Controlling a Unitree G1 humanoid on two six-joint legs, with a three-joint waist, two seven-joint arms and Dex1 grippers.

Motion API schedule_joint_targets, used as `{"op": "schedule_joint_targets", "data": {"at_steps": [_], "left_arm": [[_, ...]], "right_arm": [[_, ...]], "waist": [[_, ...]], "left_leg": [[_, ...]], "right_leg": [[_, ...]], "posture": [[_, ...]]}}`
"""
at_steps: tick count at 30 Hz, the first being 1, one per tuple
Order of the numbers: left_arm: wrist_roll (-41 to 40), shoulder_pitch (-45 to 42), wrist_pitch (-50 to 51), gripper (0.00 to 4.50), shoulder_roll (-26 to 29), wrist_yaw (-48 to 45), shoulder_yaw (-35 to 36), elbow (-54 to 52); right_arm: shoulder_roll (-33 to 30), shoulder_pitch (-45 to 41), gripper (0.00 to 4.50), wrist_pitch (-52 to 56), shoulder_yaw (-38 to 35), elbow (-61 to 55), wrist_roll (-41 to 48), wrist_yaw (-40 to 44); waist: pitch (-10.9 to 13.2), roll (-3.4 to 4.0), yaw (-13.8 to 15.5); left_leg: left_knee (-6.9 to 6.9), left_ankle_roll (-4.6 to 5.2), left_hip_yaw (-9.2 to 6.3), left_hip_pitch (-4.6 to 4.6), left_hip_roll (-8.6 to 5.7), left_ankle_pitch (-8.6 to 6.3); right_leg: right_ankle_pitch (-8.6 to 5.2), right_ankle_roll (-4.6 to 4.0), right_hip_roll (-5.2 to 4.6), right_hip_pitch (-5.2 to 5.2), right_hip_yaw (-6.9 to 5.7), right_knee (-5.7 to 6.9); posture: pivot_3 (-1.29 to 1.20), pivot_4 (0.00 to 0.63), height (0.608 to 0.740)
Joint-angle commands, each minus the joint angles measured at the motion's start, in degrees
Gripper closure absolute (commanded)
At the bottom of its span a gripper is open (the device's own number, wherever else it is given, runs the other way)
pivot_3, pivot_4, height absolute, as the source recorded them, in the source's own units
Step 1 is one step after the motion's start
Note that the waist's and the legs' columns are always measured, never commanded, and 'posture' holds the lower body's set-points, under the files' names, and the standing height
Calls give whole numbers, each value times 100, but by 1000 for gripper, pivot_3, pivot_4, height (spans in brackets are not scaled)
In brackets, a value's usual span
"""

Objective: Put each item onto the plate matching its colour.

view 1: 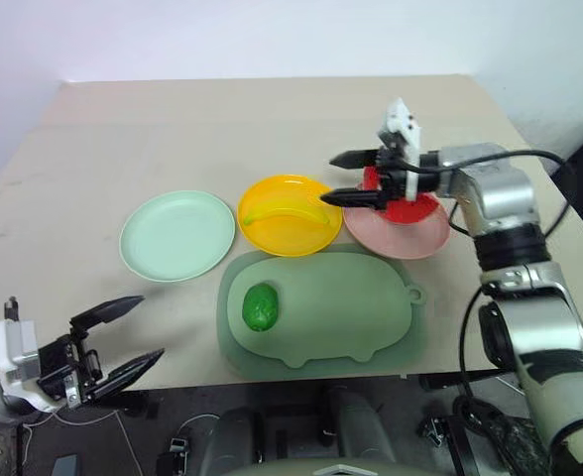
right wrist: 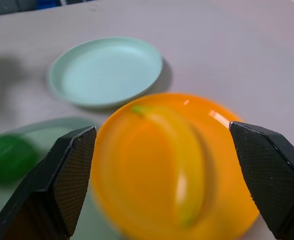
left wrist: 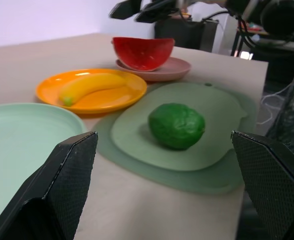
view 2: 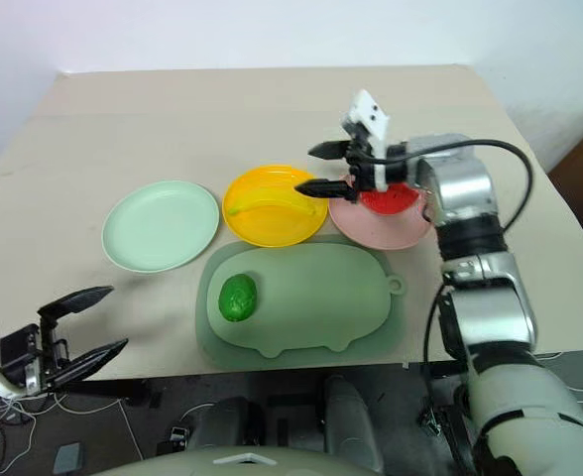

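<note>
The red watermelon wedge [view 1: 403,205] lies on the pale pink plate [view 1: 410,236]. Just above it and toward the yellow-orange plate [view 1: 290,220], my right gripper [view 1: 342,178] hovers open and empty, pointing left. The yellow banana [view 1: 282,211] rests on that yellow-orange plate. A small round dark-green fruit [view 1: 261,307] sits on the left part of the sage-green pig-shaped board [view 1: 351,307]. The mint green plate [view 1: 177,235] stands bare at the left. My left gripper [view 1: 123,337] is open and empty over the table's near left part, aimed toward the green fruit [left wrist: 176,125].
The pig-shaped board lies near the table's front edge, in front of the three plates. Bare tabletop [view 1: 272,129] stretches behind the plates to the far edge. Cables and dark gear lie on the floor below the front edge.
</note>
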Motion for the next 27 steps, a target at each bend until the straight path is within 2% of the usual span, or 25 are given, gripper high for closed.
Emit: {"op": "schedule_joint_targets", "data": {"at_steps": [1,7,11,14,19,27], "left_arm": [[-63,-72,242,0,-68,518,-159,-509],[-135,-541,1172,0,-122,1977,-647,-1204],[-297,-682,1672,0,-135,2567,-809,-1531],[-133,-726,2107,0,-29,3101,-993,-1815],[-82,-938,2706,0,5,3894,-1407,-2327],[508,-895,3808,0,36,5366,-2199,-3193]], "right_arm": [[-477,321,24,340,-427,-978,571,221],[-1395,1764,24,179,-1296,-1433,1142,513],[-1491,2412,24,-508,-1752,-1293,1239,545],[-1710,2916,24,-1081,-1812,-1081,1059,754],[-1817,3258,24,-1091,-1814,-1225,1228,732],[-1971,4213,24,-1916,-2402,-1159,1504,1342]], "waist": [[0,0,45],[2,-2,125],[2,-3,68],[2,-3,79],[3,-3,90],[3,-5,121]], "left_leg": [[2,1,4,7,-8,0],[-2,-5,-4,82,-4,2],[-4,-2,-2,80,-7,1],[-7,-3,4,80,-4,2],[-6,-3,10,81,-5,2],[-6,-3,6,82,-8,2]], "right_leg": [[0,0,2,1,4,0],[-5,-10,12,72,8,-7],[-2,-2,16,72,31,-8],[-2,-2,32,74,45,-4],[-2,-3,33,77,54,-4],[-3,-3,33,85,56,-7]], "posture": [[0,150,736],[0,150,736],[0,150,736],[0,150,736],[0,150,736],[0,150,736]]}}
